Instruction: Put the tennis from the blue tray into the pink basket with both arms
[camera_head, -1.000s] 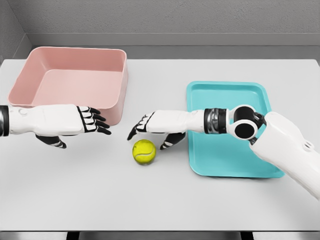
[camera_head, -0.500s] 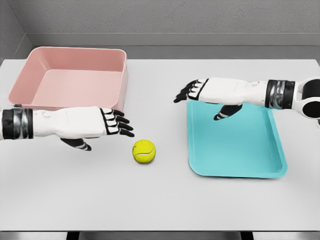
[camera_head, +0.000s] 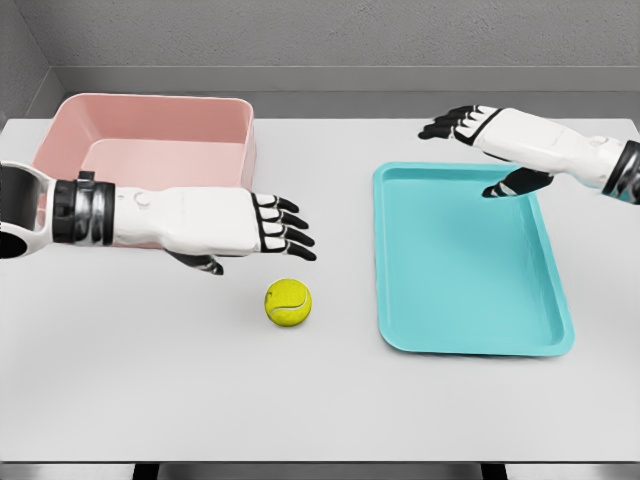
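A yellow-green tennis ball (camera_head: 288, 303) lies on the white table, between the pink basket (camera_head: 70, 140) and the blue tray (camera_head: 470, 320). My left hand (camera_head: 278, 230) hovers just above and left of the ball, fingers stretched out flat and holding nothing. Over the tray's far right corner my right hand (camera_head: 462, 123) is raised, open, its fingers pointing left. The tray has nothing in it, and the basket's visible floor is bare.
The table's front edge runs along the bottom of the view. A grey wall stands behind the table. The basket's near right corner sits close behind my left forearm (camera_head: 150, 215).
My left hand has advanced right, from beside the basket to just over the ball. My right hand has left the ball and drawn back up and right past the tray. The ball stayed put.
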